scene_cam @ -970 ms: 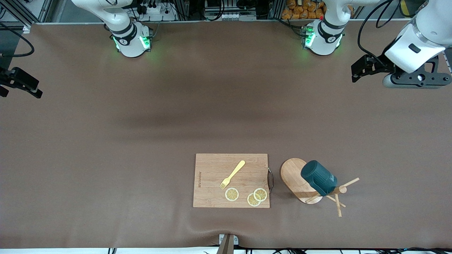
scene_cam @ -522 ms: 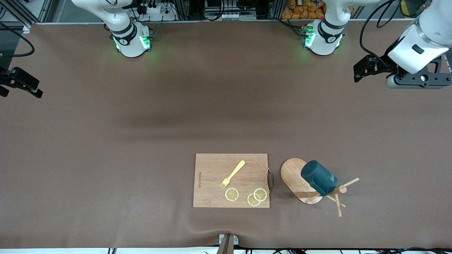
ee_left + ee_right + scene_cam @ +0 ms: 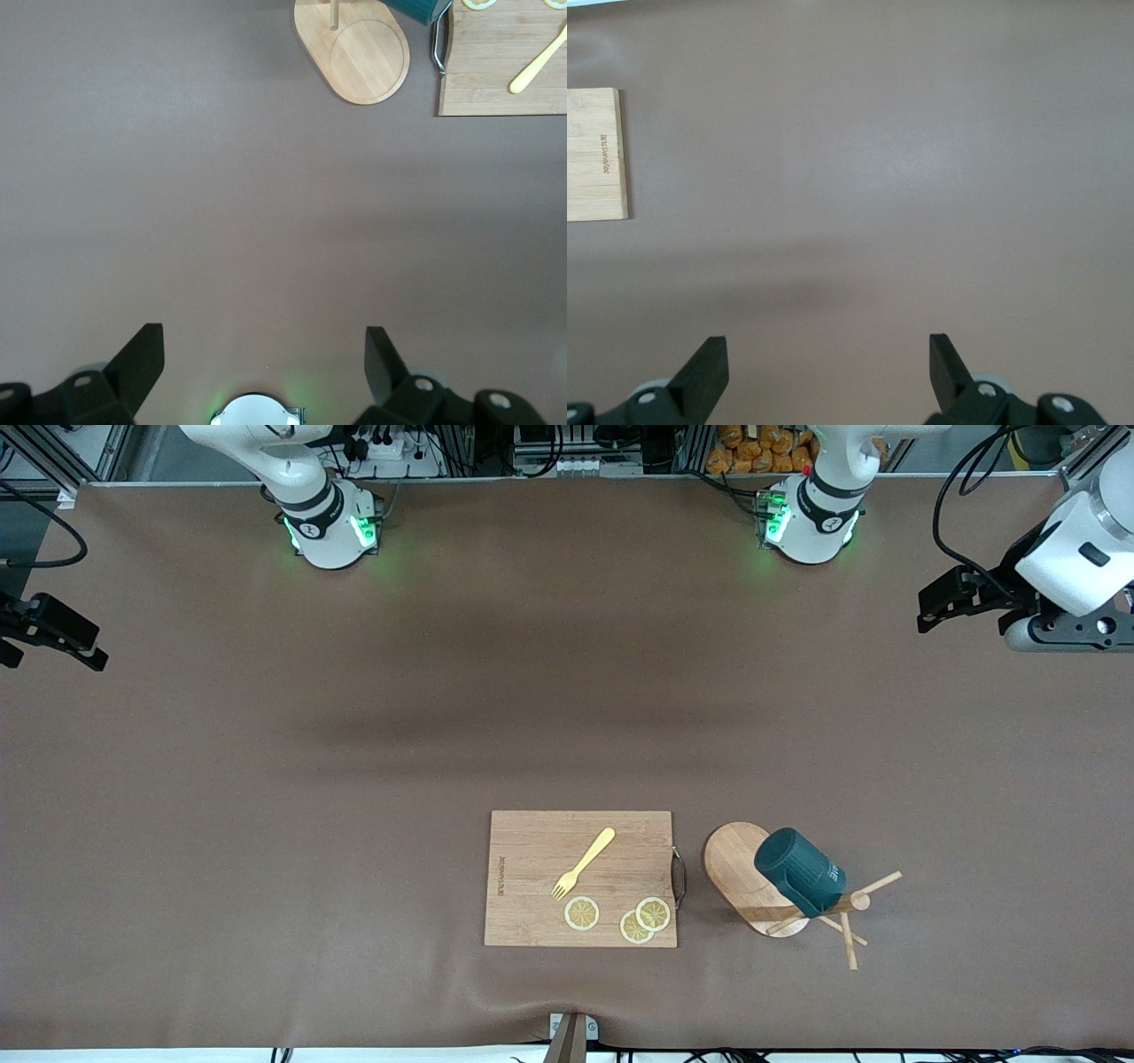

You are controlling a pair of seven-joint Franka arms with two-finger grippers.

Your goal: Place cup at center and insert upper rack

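- Against the earlier frames, the left gripper (image 3: pixel 263 359) is seen shifted toward the left arm's end of the bench (image 3: pixel 266 779); everything lying on the bench is unchanged.
- The left gripper is held in the air over bare bench, its fingers (image 3: pixel 142 359) spread fully apart, and nothing is gripped.
- The right gripper (image 3: pixel 828 363) is seen at the edge of the front view, over bare bench near the right arm's end; its black fingers (image 3: pixel 707 365) are spread wide and nothing is held. This arm is waiting.
- The cup (image 3: pixel 799 872), a dark teal cylinder with a matte surface, is hung tilted on the upper rack (image 3: pixel 740 868), above its oval base.
- The upper rack is made of light wood: a flat oval base, one thick post and thin round pegs (image 3: pixel 877 884) sticking out.
- A rectangular wooden cutting board (image 3: pixel 532 850) with visible grain lies just beside the rack, toward the right arm's end, with a dark metal handle (image 3: pixel 679 875) on the edge facing the rack.
- On the board are laid a pale yellow fork (image 3: pixel 584 863) and three round lemon slices (image 3: pixel 582 913).
- The bench is covered in a smooth brown mat.
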